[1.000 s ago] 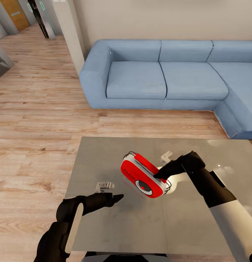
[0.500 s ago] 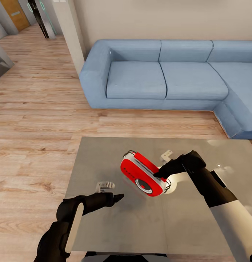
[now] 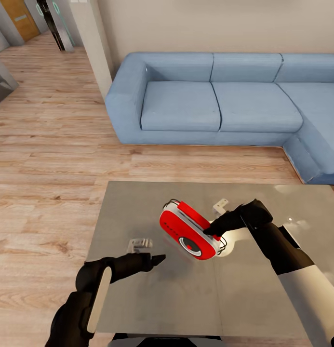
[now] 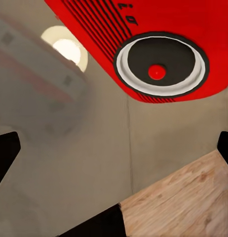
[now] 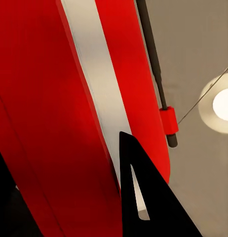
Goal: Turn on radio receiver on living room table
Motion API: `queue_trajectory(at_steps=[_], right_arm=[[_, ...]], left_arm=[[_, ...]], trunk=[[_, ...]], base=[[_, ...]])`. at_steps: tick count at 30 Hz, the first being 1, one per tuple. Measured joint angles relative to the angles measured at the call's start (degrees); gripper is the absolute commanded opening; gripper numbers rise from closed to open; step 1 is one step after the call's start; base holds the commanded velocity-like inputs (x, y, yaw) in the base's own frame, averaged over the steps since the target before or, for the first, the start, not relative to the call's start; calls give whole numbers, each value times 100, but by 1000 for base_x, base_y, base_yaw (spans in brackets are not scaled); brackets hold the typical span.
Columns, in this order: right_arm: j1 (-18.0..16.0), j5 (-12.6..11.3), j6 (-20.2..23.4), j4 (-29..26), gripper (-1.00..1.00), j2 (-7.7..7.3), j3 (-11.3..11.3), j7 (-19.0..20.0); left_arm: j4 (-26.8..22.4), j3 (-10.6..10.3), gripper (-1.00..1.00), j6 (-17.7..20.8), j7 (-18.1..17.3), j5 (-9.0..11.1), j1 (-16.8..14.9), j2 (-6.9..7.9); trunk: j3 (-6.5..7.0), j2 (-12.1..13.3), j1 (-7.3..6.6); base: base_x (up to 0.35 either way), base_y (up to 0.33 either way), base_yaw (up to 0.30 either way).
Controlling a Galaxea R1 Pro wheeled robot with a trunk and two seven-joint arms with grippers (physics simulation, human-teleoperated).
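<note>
The right gripper (image 3: 211, 233) has its jaws clamped on the radio receiver (image 3: 188, 231), tilted mid-worktop (image 3: 138, 207). The left gripper (image 3: 157, 260) hovers nearby, jaws apart.

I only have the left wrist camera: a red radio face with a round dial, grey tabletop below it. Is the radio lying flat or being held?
Observer: Held. The right jaws are clamped on the edge of the radio receiver, which is tilted up off the table.
Operator: Where are my left jaws relative to it?
Observer: Low over the table at the near left of the radio, open, pointing toward its dial face and not touching it.
</note>
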Motion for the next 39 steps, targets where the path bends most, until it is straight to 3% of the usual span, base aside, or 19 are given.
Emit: queue_trajectory(at_steps=[5,9,13,17,39], right_arm=[[0,-2,1,6,-100,0,-3,-1],[0,6,-1,8,-100,-5,-4,-4],[0,4,-1,15,-100,-8,-5,-1],[0,-8,0,23,-100,-14,-5,21],[0,-15,-1,35,-100,-9,4,30]], left_arm=[[4,-7,-100,7,6,335,-63,0],[5,-62,-100,4,2,398,-72,0],[11,-514,-100,-3,9,608,-163,0],[24,-773,-100,-29,32,888,-210,0],[251,-824,-100,-140,92,948,-463,0]], trunk=[[0,0,0],[0,0,0],[0,0,0],[0,0,0],[0,0,0]], base=[[0,0,0],[0,0,0],[0,0,0],[0,0,0],[0,0,0]])
